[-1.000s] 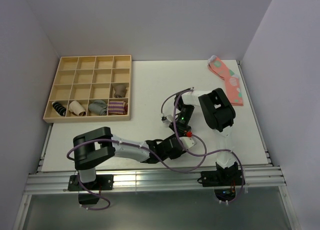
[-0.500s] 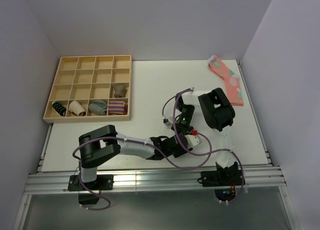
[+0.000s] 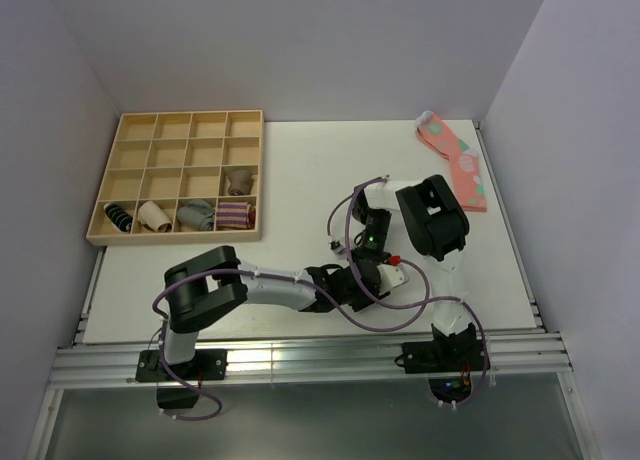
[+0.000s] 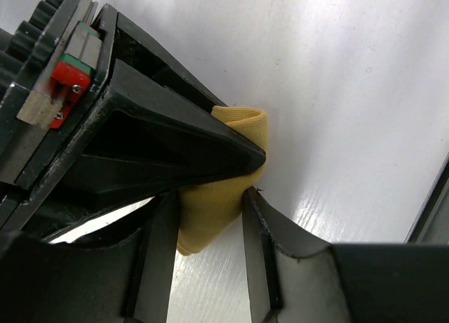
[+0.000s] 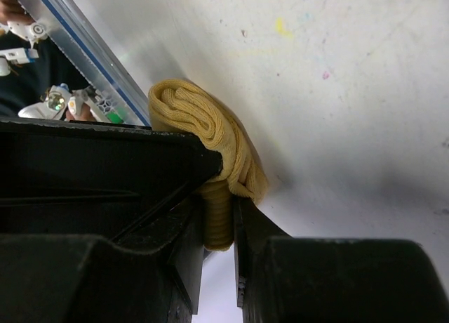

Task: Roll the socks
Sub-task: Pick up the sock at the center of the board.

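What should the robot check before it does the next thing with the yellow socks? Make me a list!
1. Right jaws pinch the socks: ok.
2. Left jaws touch the socks on both sides: ok.
3. Roll tight and finished: cannot tell.
4. Socks seen from the top camera: not ok, hidden.
5. Tray has free compartments: ok.
6. Pink socks clear of the jaws: ok.

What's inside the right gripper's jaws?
A folded yellow sock, pinched by the right gripper. Its rolled end sticks out past the fingers; the part deeper between them is hidden, and the overhead view does not show it.
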